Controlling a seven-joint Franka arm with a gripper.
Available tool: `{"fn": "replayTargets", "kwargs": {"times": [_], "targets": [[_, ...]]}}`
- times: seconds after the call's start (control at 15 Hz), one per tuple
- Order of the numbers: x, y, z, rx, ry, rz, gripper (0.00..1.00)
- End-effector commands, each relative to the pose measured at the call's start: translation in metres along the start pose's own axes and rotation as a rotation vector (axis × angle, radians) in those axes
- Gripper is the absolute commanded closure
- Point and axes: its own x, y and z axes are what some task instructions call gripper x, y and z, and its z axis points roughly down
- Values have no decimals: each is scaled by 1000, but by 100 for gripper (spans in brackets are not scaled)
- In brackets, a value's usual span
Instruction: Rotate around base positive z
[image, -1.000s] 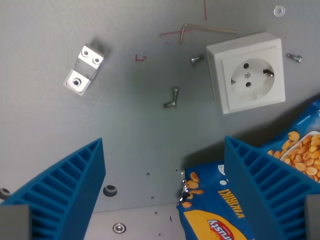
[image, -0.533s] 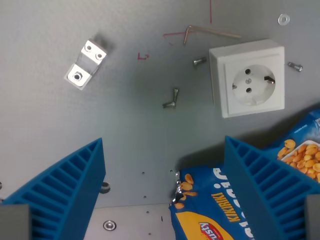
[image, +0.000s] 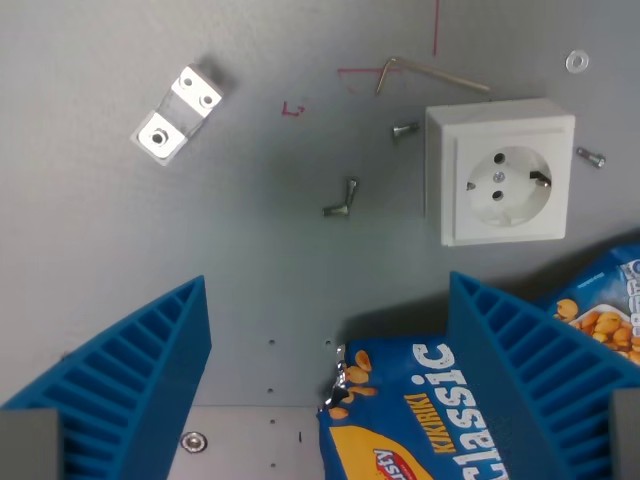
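Bright blue ribbed fingers (image: 130, 385) of the claw (image: 325, 385) frame a dull grey table (image: 90, 240). Between them lies a blue snack bag (image: 410, 415) with yellow lettering and orange nuts printed on it. Above the right finger sits a white socket (image: 502, 180) (faint red pen marks beyond it). Above the left, a shiny silver bracket (image: 178, 112).

Loose parts ahead of our fingers

Beyond our left finger (image: 130, 390) lies the bracket (image: 177, 112); beyond our right finger (image: 540, 385), the socket (image: 500, 172). The snack bag (image: 420, 420) lies between and under them.
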Motion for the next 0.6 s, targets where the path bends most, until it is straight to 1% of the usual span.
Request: {"fn": "replayTargets", "kwargs": {"times": [0.07,0.6], "targets": [[0,1,-2,-5,5,-164,0],[0,1,-2,-7,6,-271,0]]}}
